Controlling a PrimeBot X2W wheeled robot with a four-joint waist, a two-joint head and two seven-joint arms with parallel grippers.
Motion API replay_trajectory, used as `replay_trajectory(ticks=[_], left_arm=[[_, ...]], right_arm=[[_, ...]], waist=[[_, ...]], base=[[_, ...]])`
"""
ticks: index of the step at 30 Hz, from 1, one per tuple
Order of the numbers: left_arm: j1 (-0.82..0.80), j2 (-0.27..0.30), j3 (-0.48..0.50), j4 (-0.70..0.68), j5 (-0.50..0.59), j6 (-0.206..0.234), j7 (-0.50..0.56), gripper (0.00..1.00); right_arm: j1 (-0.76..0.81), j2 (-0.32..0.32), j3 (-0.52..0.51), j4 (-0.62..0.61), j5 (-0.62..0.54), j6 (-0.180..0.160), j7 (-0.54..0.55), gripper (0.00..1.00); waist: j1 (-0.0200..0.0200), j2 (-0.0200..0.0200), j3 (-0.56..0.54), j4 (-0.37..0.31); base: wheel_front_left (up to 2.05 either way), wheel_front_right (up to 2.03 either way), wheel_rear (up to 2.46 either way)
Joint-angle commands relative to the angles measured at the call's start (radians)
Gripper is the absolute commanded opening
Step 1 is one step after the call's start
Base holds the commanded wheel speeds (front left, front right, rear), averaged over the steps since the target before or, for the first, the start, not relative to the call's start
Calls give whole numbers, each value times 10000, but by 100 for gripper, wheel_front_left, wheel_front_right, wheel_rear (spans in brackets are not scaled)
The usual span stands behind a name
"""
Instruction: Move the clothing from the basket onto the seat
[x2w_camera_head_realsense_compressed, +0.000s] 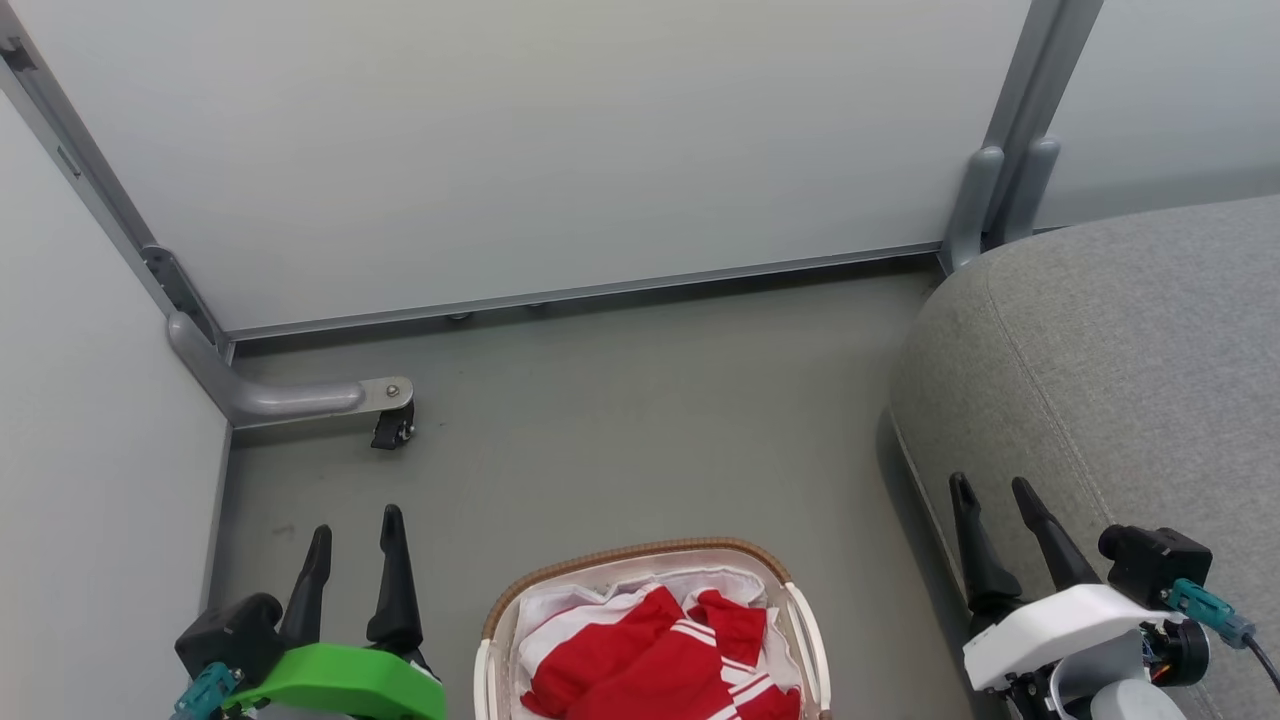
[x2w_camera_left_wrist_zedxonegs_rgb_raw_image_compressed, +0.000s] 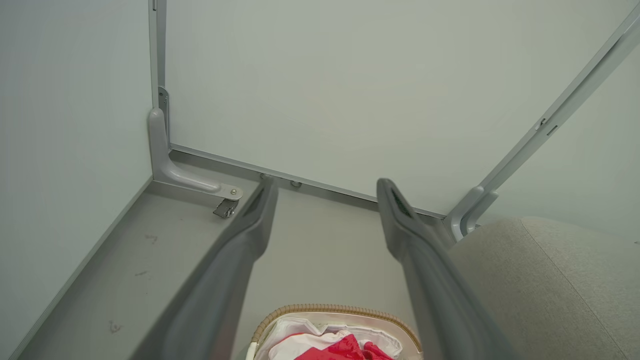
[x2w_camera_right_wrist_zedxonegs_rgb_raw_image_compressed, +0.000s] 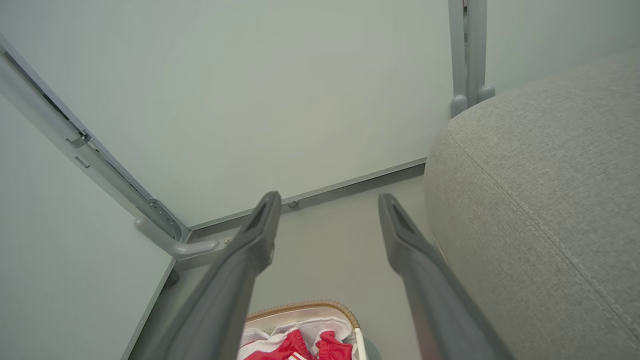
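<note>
The white basket (x2w_camera_head_realsense_compressed: 810, 640) with a brown woven rim stands on the floor at the bottom middle of the head view. Red clothing (x2w_camera_head_realsense_compressed: 650, 660) with white stripes lies crumpled in it on a white liner. The basket (x2w_camera_left_wrist_zedxonegs_rgb_raw_image_compressed: 320, 311) and clothing (x2w_camera_left_wrist_zedxonegs_rgb_raw_image_compressed: 345, 349) also peek in at the bottom of the left wrist view, and the basket (x2w_camera_right_wrist_zedxonegs_rgb_raw_image_compressed: 300, 306) with clothing (x2w_camera_right_wrist_zedxonegs_rgb_raw_image_compressed: 295, 345) in the right wrist view. The grey seat (x2w_camera_head_realsense_compressed: 1130, 370) fills the right side. My left gripper (x2w_camera_head_realsense_compressed: 355, 530) hangs open left of the basket. My right gripper (x2w_camera_head_realsense_compressed: 995, 490) is open over the seat's front edge.
Pale partition walls close off the back and left. A grey metal foot with a black caster (x2w_camera_head_realsense_compressed: 392, 428) juts onto the floor at the left. Another grey post (x2w_camera_head_realsense_compressed: 985, 205) stands at the seat's back corner. Bare grey floor (x2w_camera_head_realsense_compressed: 640, 430) lies beyond the basket.
</note>
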Motion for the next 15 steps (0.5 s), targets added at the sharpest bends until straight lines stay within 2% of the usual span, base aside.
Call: replay_trajectory(ticks=[1,15], left_arm=[[108,70,-55,-10,249,35,-89,100],[195,77,-235,375,1226,162,-390,100]], right_arm=[[22,-65,22,-25,-294,5,-110,100],[105,-76,154,25,-1515,5,-430,100]], waist=[[0,-1,4,6],[0,-1,-20,17]], base=[[0,0,0],[0,0,0]])
